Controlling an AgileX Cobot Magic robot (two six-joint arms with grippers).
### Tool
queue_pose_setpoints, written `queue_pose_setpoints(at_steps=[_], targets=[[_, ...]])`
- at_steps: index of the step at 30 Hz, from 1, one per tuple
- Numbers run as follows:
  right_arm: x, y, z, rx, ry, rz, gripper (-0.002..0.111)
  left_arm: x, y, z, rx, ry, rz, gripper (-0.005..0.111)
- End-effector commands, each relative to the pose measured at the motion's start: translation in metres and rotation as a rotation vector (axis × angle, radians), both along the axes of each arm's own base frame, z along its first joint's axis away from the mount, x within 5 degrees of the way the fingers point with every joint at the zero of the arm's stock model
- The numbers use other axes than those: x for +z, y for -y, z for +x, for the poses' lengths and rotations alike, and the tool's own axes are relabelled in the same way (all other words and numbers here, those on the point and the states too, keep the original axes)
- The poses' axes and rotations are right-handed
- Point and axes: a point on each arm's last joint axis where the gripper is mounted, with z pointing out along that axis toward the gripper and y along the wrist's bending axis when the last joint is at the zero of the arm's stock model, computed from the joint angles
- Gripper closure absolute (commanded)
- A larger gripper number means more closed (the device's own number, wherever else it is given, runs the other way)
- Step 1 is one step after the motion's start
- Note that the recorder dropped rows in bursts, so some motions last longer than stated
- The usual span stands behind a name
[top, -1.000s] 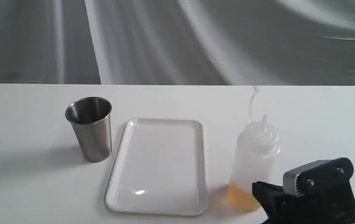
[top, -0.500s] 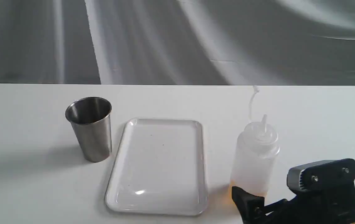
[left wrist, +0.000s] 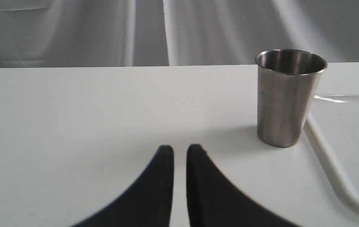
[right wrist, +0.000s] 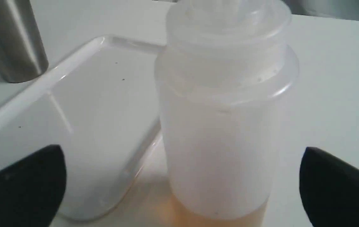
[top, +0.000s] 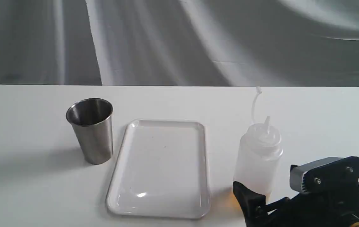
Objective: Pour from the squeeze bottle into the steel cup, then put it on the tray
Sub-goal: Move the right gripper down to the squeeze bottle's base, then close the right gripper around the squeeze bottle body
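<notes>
Right gripper [right wrist: 181,151]: jaws spread wide, released, nothing held. Its black fingers [right wrist: 25,183] are still short of the bottle [top: 258,157], open towards it, with a clear gap on both sides and no contact visible. It comes in low over the table [top: 25,189] from the near right corner.

Bottle: upright on the table, right side, just beside the right edge of the tray [top: 160,170], not on it. Body is whitish and see-through. Thin layer of amber liquid [right wrist: 214,217] at the bottom, the rest looks empty. Pointed nozzle [top: 267,121] aims up and is uncapped. The cap strap [top: 254,104] sticks up from the far side of the lid, the cap itself too small to make out.

Tray: white, glossy, flat on the table in the middle, long side running near to far. Nothing on it except a few tiny dark specks.

Cup [top: 93,132]: steel, upright, mouth up, left of the tray close to its far left corner, just beside the rim. Touching or not, cannot tell. Inside is dark, contents not readable.

Left gripper [left wrist: 179,149]: fingers clenched almost together, only a thin slit between them, nothing in it. It is held well up over bare table to the left of the cup, well apart from it. It does not show in the exterior view.

Grey draped cloth [top: 167,41] hangs behind the far table edge.
</notes>
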Motion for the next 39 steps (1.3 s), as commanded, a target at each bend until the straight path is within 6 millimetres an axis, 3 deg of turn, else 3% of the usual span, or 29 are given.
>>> queue_pose_setpoints(at_steps=[1,17,29,39], targets=[[-0.003,0.000,0.004,-0.015,0.019,-0.020,0.003,-0.001,0.000,0.000,-0.008,0.007,-0.005,0.098],[-0.026,-0.003,0.014,-0.013,0.018,-0.062,0.003,-0.001,0.000,0.000,-0.007,0.007,-0.006,0.098],[-0.015,-0.012,0.037,-0.059,0.061,-0.028,0.003,-0.001,0.000,0.000,-0.008,0.007,-0.005,0.098],[-0.015,0.006,0.045,-0.107,0.054,-0.039,0.003,-0.001,0.000,0.000,-0.007,0.007,-0.006,0.098]])
